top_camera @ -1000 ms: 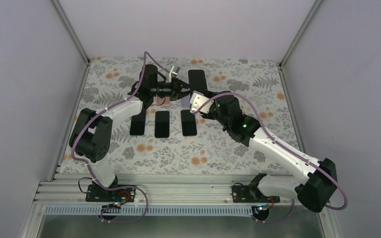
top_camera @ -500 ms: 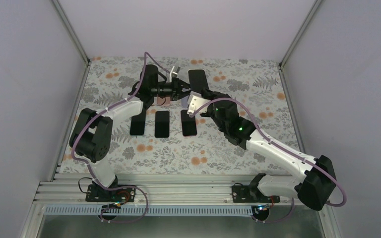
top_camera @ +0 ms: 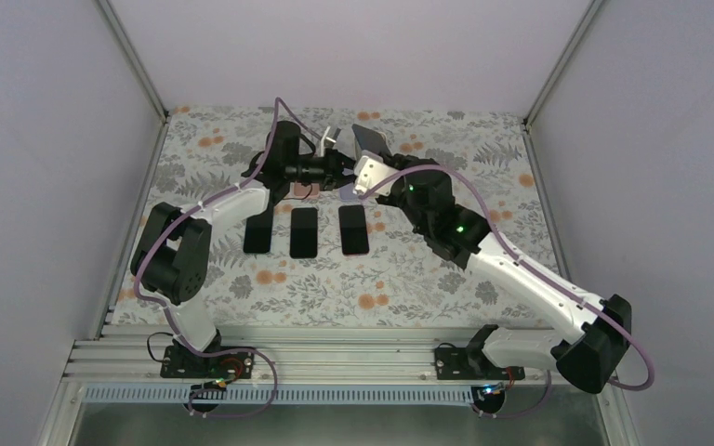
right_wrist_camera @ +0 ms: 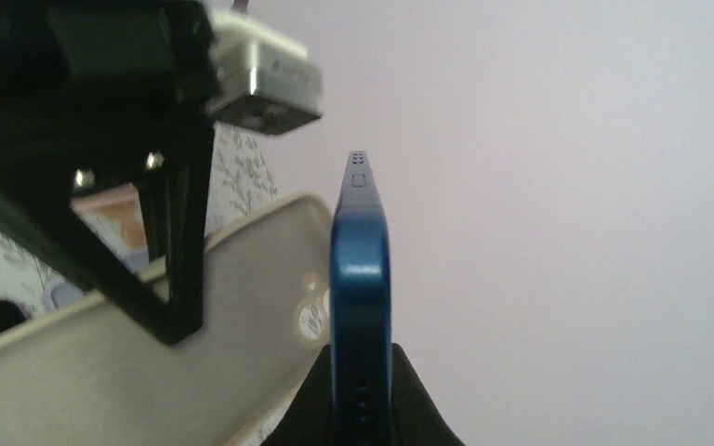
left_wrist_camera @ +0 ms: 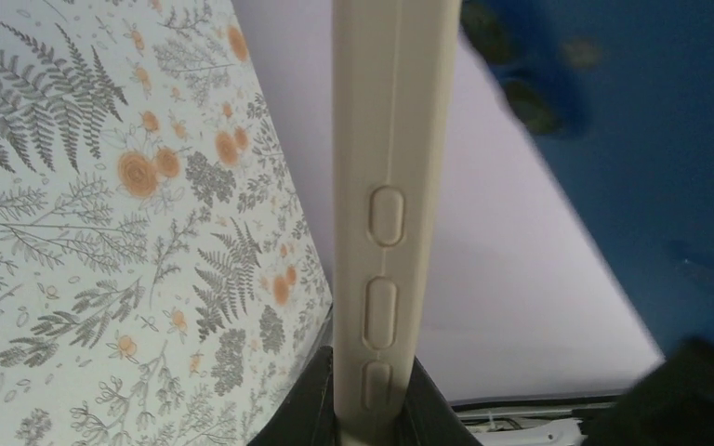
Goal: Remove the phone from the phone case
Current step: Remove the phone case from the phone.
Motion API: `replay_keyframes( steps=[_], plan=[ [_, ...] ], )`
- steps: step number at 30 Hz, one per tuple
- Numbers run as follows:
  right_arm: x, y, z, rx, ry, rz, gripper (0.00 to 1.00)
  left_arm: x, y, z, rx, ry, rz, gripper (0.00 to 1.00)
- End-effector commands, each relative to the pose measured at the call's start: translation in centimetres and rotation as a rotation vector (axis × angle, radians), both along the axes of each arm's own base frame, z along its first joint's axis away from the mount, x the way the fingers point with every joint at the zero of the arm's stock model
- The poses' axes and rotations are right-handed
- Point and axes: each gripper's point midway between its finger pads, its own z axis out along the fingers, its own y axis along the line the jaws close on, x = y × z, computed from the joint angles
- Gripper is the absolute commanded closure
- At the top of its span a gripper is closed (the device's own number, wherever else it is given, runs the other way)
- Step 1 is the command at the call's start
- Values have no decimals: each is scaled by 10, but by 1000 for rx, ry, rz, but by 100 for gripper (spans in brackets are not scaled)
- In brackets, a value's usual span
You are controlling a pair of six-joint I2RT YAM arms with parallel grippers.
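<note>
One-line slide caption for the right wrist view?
Right pincer shut on blue phone, beige case beside it in left pincer.

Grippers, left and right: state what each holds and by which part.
Left gripper: the beige phone case, pinched at its buttoned side edge. Right gripper: the blue phone, pinched at an edge near one end.

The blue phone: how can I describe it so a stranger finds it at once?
At the far middle of the floral table, the right gripper holds the blue phone. Unlike the three dark phones flat in a row, it is raised and blue.
</note>
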Motion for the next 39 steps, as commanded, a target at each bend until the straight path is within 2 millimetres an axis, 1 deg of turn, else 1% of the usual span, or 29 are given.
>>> replay_keyframes(
  steps=[1,7,10,14,16,18,21,25,29,32,39],
  plan=[
    [-5,6,45,180,13,29,96,12,3,2,37,-74,28,98],
    [-7,-2,66,259,41,38,96,31,17,-18,130,-75,112,98],
    [-4,-13,83,322,44,29,96,38,21,-25,146,-66,132,98],
    [2,-33,103,396,40,2,96,45,20,-33,167,-62,139,98],
    [4,-43,109,422,37,-13,96,50,18,-37,186,-56,145,98],
    [5,-50,111,426,33,-25,96,57,17,-43,215,-54,155,98],
    [5,-54,108,427,39,-32,96,70,12,-58,291,-44,169,98],
    [7,-57,105,431,48,-37,96,84,-7,-72,363,-42,157,98],
    [8,-57,105,440,54,-35,96,93,-26,-93,412,-21,141,97],
    [8,-57,101,433,60,-34,96,100,-36,-108,450,-10,130,96],
    [6,-58,93,422,71,-35,96,118,-55,-135,457,-5,104,97]
  ],
)
